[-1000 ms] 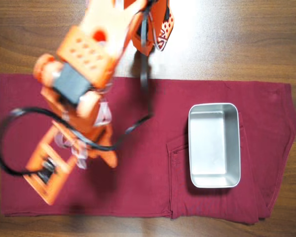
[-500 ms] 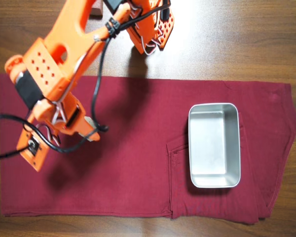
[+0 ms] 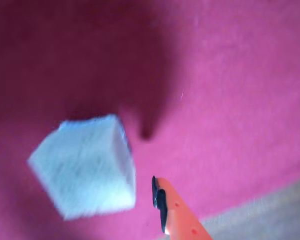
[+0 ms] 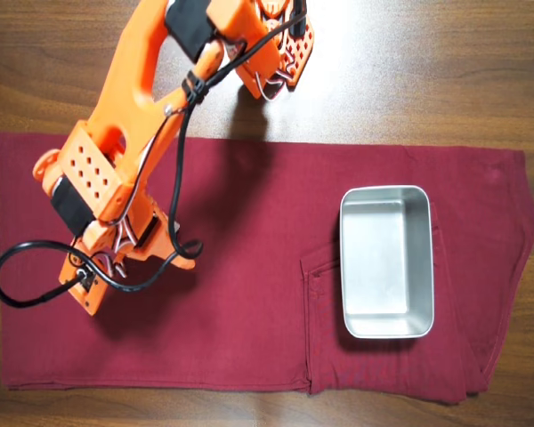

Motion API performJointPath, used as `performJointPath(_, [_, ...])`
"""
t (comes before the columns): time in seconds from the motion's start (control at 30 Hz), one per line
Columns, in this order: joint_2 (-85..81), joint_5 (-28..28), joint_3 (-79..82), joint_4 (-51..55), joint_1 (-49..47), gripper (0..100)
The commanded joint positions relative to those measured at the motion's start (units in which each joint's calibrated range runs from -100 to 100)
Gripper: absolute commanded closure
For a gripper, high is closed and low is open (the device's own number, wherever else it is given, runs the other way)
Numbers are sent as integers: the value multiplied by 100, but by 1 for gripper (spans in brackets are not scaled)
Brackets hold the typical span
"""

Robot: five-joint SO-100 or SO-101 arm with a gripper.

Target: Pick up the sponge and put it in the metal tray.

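The sponge (image 3: 85, 167) is a pale squarish foam block lying on the dark red cloth (image 3: 230, 100), blurred in the wrist view. One orange finger with a black pad (image 3: 161, 202) shows just right of it, apart from it. My gripper (image 4: 156, 260) hangs over the cloth's left part in the overhead view, jaws spread and holding nothing. The arm hides the sponge there. The metal tray (image 4: 386, 200), shiny and rectangular, sits empty on the cloth's right part, far from the gripper.
The red cloth (image 4: 249, 294) covers most of a brown wooden table (image 4: 427, 71). The arm's base (image 4: 267, 44) stands at the top centre. A black cable (image 4: 18, 267) loops off the wrist to the left.
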Motion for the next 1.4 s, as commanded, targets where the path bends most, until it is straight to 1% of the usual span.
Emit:
performJointPath(0.0, [110, 93, -100, -342, 87, 54])
performJointPath(0.17, [315, 10, -109, -563, 39, 60])
performJointPath(0.37, [474, -103, -55, -738, -37, 63])
performJointPath(0.4, [510, -137, -55, -757, -66, 66])
performJointPath(0.43, [528, -181, -55, -766, -105, 73])
performJointPath(0.53, [519, -293, -55, -784, -172, 100])
performJointPath(0.7, [448, -327, -55, -655, -287, 100])
performJointPath(0.8, [-387, -298, -73, -600, -661, 100])
performJointPath(0.87, [-1257, -278, -55, -222, -1199, 100])
performJointPath(0.93, [-2206, -288, -55, 249, -1976, 100])
performJointPath(1.03, [-3458, -274, 55, 414, -3089, 100])
performJointPath(1.13, [-4710, -415, 737, 156, -4759, 100])
performJointPath(1.2, [-5296, -645, 1375, 0, -6026, 100])
performJointPath(1.27, [-5260, -952, 1748, -176, -7005, 100])
performJointPath(1.37, [-4772, -1143, 2230, -1061, -8032, 100])
